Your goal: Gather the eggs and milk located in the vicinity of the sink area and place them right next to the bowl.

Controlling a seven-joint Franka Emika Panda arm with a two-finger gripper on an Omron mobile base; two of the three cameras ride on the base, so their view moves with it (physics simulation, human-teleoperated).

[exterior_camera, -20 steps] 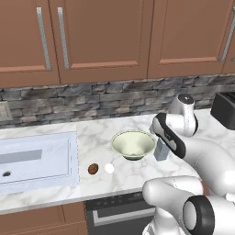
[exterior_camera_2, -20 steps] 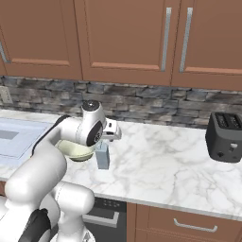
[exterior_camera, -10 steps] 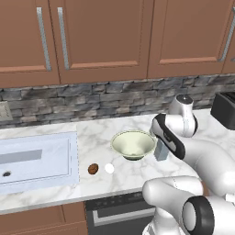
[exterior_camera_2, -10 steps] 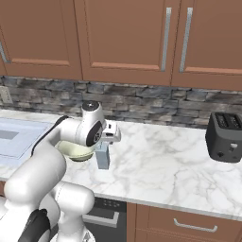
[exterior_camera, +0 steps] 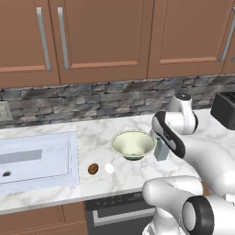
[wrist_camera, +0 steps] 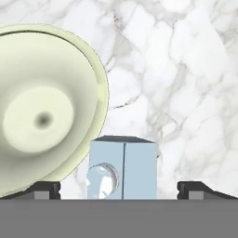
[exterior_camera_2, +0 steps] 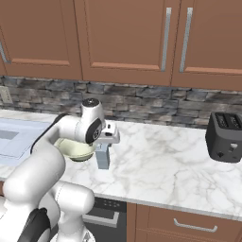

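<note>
Where the marble counter (exterior_camera: 137,176) runs under the wooden cabinets (exterior_camera: 101,36), we see the milk carton (exterior_camera: 161,150) standing upright just beside the bowl (exterior_camera: 133,144), at the bowl's three o'clock in the left base view. In the hand view we look down on the carton's gabled top (wrist_camera: 123,169), with the bowl's rim (wrist_camera: 103,93) at its ten o'clock; we cannot tell whether the two touch. The gripper (wrist_camera: 118,189) hangs above the carton with its jaws spread wide: one fingertip (wrist_camera: 44,188) shows at the carton's nine o'clock and the other at its three o'clock, each apart from the carton's sides, so nothing is clamped. In the right base view we find the hand (exterior_camera_2: 108,137) directly over the carton (exterior_camera_2: 102,156). The brown egg (exterior_camera: 93,169) and the white egg (exterior_camera: 109,168) lie close together on the counter, at the bowl's seven to eight o'clock, between the bowl and the sink (exterior_camera: 39,158). A dark drain hole (exterior_camera: 6,174) marks the basin floor. A black toaster (exterior_camera_2: 225,137) stands well apart from the carton, at its three o'clock in the right base view.
</note>
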